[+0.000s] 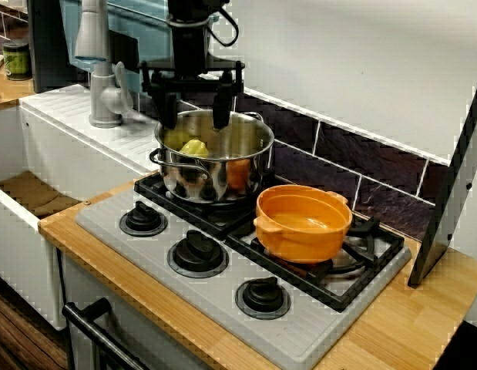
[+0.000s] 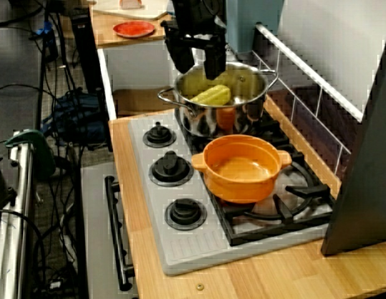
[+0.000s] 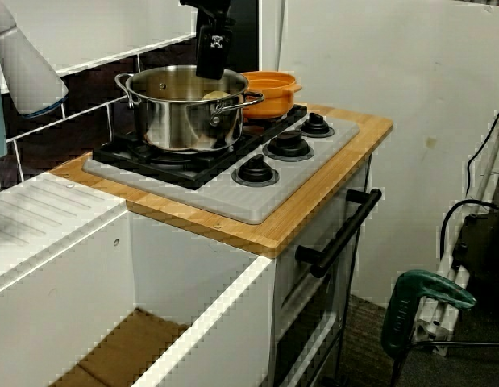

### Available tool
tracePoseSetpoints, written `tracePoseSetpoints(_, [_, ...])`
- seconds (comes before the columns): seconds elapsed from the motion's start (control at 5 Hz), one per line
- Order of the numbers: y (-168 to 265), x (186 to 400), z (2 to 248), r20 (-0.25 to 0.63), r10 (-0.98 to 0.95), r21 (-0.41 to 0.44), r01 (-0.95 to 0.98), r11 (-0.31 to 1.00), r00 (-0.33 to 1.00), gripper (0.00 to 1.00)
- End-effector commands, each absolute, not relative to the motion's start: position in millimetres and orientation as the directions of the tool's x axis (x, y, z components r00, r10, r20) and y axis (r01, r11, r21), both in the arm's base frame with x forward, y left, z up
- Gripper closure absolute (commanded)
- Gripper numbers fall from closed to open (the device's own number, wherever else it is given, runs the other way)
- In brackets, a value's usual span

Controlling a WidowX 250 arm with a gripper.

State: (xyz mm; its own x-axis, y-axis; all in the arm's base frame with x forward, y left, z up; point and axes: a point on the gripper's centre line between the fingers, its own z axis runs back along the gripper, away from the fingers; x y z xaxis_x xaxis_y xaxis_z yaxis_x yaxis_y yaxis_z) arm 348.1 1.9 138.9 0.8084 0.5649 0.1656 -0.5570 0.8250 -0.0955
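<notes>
Jaws spread open, gripping nothing, over steel pot (image 1: pixel 198 176). Corn cob (image 2: pixel 211 95) lies just below, between them, inside pot. Orange bowl (image 1: pixel 304 223) sits apart from them.

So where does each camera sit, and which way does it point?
Front view: raised before the knobs, facing the tiled wall; the open gripper hangs over the steel pot.
End view: high, past the orange pot, looking toward the sink; gripper shows.
Sink-side view: low, looking along the counter; gripper shows.
All three share both pots.
</notes>
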Motion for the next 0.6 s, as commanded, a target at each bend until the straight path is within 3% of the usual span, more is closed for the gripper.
tracePoseSetpoints(0.0, [3,356,170,0.220,0.416,-0.123,-0.399,0.909,0.882,0.00])
tracePoseSetpoints(0.4, [-37,354,171,0.212,0.203,-0.063,-0.194,0.979,0.956,0.00])
